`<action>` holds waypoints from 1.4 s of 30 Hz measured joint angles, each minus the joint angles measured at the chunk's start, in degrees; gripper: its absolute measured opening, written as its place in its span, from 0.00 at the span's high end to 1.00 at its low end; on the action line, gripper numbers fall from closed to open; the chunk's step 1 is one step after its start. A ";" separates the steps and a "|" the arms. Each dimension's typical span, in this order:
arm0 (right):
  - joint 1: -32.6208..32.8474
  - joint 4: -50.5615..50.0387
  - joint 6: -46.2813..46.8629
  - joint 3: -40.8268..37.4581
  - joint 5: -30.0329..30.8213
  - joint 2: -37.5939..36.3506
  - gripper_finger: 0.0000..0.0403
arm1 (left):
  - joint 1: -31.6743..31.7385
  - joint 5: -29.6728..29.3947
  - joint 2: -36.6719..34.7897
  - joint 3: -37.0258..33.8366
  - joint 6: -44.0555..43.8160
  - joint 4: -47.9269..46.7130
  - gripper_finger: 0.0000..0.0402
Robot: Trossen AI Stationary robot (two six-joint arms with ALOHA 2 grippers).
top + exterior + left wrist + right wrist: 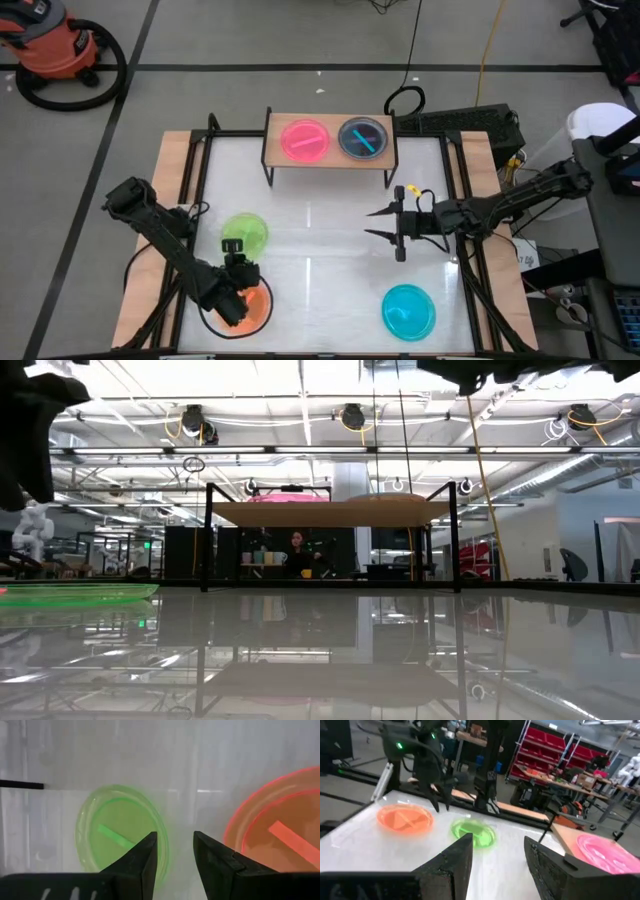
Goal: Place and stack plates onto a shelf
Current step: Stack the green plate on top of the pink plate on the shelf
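shelf (330, 160): light-wood board on thin black legs, at the far middle of the bench (320, 285); in the low view it stands across the bench centre.
pink plate (304, 139): on the shelf, its left half.
dark-blue plate (362, 138): on the shelf, its right half, beside the pink plate, not touching it; a light-blue streak shows across it.
green plate (246, 232): flat on the bench, left of centre, in front of the shelf and well apart from it.
orange plate (254, 306): flat on the bench, near front-left, just beside the green plate; partly hidden by the left arm in the high view.
cyan plate (408, 310): flat on the bench, front right, well apart from the rest.
left claw (238, 262): over the gap between green and orange plates, fingers narrowly apart, holding nothing; wrist view shows green on one side, orange on the other.
right claw (383, 225): above bare bench right of centre, between shelf and cyan plate, fingers part open, holding nothing.
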 joint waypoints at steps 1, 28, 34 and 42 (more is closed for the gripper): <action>0.15 -0.29 0.20 0.00 -0.01 -0.39 0.60 | -0.47 -0.51 -0.01 -0.41 -0.58 0.25 0.67; 0.79 -0.21 2.34 -3.82 3.23 -4.94 0.60 | -2.03 -1.36 -0.04 -16.62 -10.02 13.62 0.67; 0.79 -0.23 2.35 -3.82 3.22 -4.94 0.60 | -1.68 -0.70 -0.06 -19.21 -10.55 15.32 0.67; 0.79 -0.25 3.50 -3.82 3.20 -4.94 0.60 | -1.72 -0.92 -0.23 -20.25 -9.68 16.81 0.68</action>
